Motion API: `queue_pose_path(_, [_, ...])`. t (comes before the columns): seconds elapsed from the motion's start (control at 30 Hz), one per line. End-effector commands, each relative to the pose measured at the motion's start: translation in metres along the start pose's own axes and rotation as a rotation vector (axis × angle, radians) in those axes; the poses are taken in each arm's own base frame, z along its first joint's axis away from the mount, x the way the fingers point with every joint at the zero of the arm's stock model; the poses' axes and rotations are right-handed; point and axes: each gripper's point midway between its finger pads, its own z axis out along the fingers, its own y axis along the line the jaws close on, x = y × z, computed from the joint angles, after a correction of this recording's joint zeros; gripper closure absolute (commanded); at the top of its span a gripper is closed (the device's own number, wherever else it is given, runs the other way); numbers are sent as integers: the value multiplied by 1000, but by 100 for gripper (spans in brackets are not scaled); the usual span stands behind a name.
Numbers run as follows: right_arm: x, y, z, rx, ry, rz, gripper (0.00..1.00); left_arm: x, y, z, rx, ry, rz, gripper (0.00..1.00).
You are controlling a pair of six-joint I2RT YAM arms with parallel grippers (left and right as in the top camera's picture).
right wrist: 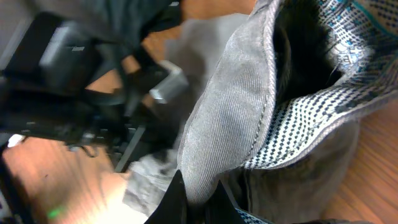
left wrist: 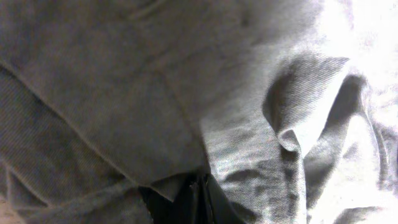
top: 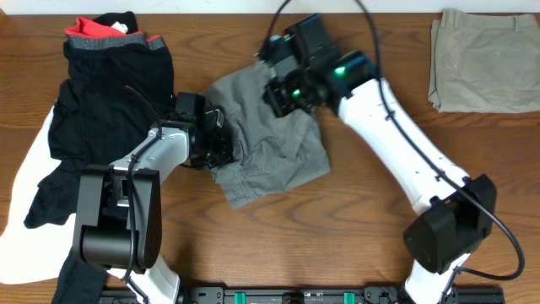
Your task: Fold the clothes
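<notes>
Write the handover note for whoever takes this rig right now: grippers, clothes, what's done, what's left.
Left gripper: looks shut on the left edge of the gray shorts.
Right gripper: shut on a raised fold of the same shorts near the top edge, with the patterned lining showing.
Gray shorts: mid-table, rumpled, not yet folded.
Black clothes: unfolded heap at the left, lying over a white garment.
Khaki garment: lies flat and squared at the top right, so it seems done.
Left to do: finish the shorts, then the black and white items.
</notes>
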Motion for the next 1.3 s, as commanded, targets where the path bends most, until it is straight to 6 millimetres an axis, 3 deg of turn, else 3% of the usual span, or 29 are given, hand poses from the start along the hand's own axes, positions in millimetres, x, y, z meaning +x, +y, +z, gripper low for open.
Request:
queue_pose_path(0.0, [2,23,11,-34,11,-20,99,4,25,8,-95,18,-14,94])
queue_pose_path(0.27, [20,43,50,-65,84,-54,99,5,26,8,-96,20,-15,94])
queue_pose_path(0.4, [19,44,54,-67,79,-58,99,6,29,2,-100,26,-37,94])
queue_pose_path(0.7, [17,44,54,-68,72,-61,99,4,23,-58,-102,-8,-86,93])
queue_pose_path(0.87, [15,45,55,-69,66,-64,99,1,12,-82,-86,-73,-62,74])
queue_pose_path(1.0, [16,47,54,-81,67,-63,99,-4,8,-97,-77,-123,-54,72])
queue_pose_path(1.1, [17,52,55,-95,71,-68,99,-12,16,-117,-72,-187,-102,71])
queue_pose_path(1.27, [19,60,56,-103,75,-81,99,-23,48,-165,-81,-334,-227,69])
